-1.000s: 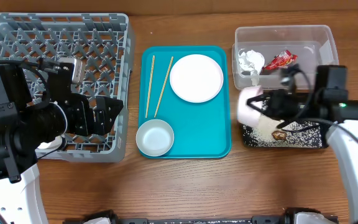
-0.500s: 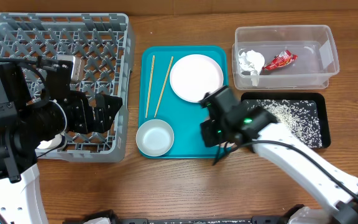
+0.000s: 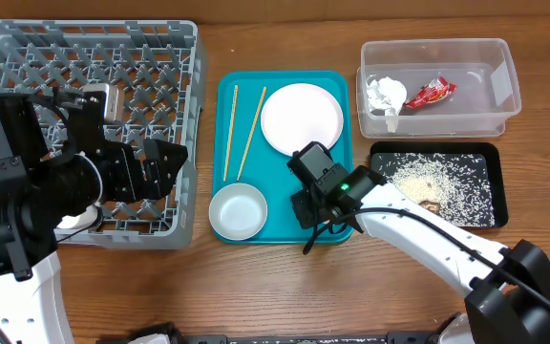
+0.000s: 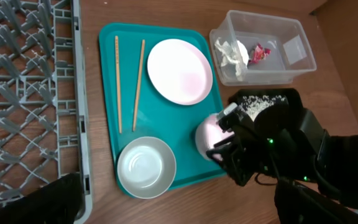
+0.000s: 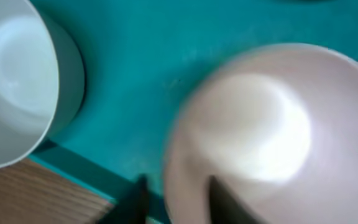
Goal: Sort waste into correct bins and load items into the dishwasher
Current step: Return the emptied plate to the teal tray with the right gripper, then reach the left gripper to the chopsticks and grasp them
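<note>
One white dish [image 4: 205,132] | being let go, half hidden by right hand [image 3: 311,199]

even, bright light, soft shadows; the right wrist view is blurred.

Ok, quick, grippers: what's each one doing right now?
Left gripper: open, holding nothing, over the dish rack.
Right gripper: opening, letting go of the small white dish, over the teal tray.
</note>
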`<act>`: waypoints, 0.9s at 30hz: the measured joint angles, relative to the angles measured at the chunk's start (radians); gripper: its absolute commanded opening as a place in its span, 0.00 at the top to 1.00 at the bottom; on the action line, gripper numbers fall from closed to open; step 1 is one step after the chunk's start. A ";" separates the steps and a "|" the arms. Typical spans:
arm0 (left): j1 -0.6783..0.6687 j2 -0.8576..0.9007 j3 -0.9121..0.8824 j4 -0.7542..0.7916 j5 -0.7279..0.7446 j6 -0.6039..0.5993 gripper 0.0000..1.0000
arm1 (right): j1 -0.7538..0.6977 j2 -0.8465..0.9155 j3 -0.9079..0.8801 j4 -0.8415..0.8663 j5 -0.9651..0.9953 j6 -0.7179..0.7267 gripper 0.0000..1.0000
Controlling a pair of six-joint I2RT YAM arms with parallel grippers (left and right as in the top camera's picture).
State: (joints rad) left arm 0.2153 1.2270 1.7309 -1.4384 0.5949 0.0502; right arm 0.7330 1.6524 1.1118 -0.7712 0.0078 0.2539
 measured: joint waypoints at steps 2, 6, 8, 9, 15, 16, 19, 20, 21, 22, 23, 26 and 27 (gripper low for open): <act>0.000 0.000 0.000 0.006 0.000 -0.020 0.00 | 0.000 0.000 0.018 -0.024 0.000 -0.004 0.60; -0.007 0.000 0.000 0.024 0.004 -0.046 0.00 | -0.003 -0.012 0.066 -0.034 0.003 0.008 0.60; -0.028 0.000 0.000 0.037 0.004 -0.051 0.00 | -0.018 -0.042 0.098 -0.033 0.007 0.036 0.59; -0.042 0.000 0.000 0.049 0.004 -0.051 0.00 | -0.030 -0.061 0.113 -0.033 0.008 0.051 0.59; -0.118 0.004 0.000 0.151 0.009 -0.052 0.00 | -0.180 -0.237 0.175 -0.066 0.003 0.146 0.52; -0.121 0.005 0.000 0.169 0.011 -0.056 0.00 | -0.217 -0.269 0.176 -0.084 0.003 0.156 0.50; -0.150 0.024 0.001 0.186 0.003 -0.078 0.09 | -0.313 -0.338 0.176 -0.137 -0.002 0.179 0.46; -0.175 0.038 0.001 0.183 -0.013 -0.087 0.14 | -0.340 -0.353 0.176 -0.151 -0.002 0.184 0.41; -0.207 0.054 0.001 0.182 -0.034 -0.099 0.19 | -0.362 -0.363 0.176 -0.164 -0.003 0.188 0.35; -0.248 0.076 0.000 0.181 -0.069 -0.110 0.20 | -0.385 -0.371 0.176 -0.173 -0.003 0.192 0.30; -0.299 0.103 -0.001 0.182 -0.115 -0.130 0.19 | -0.401 -0.374 0.176 -0.179 -0.003 0.194 0.28; -0.454 0.207 -0.005 0.183 -0.318 -0.194 0.10 | -0.436 -0.372 0.176 -0.198 -0.004 0.202 0.26; -0.494 0.245 -0.006 0.187 -0.385 -0.217 0.11 | -0.440 -0.372 0.176 -0.202 -0.004 0.203 0.25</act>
State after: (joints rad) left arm -0.2787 1.4715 1.7248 -1.2510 0.2096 -0.1665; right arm 0.2932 1.2808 1.2881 -0.9730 0.0036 0.4572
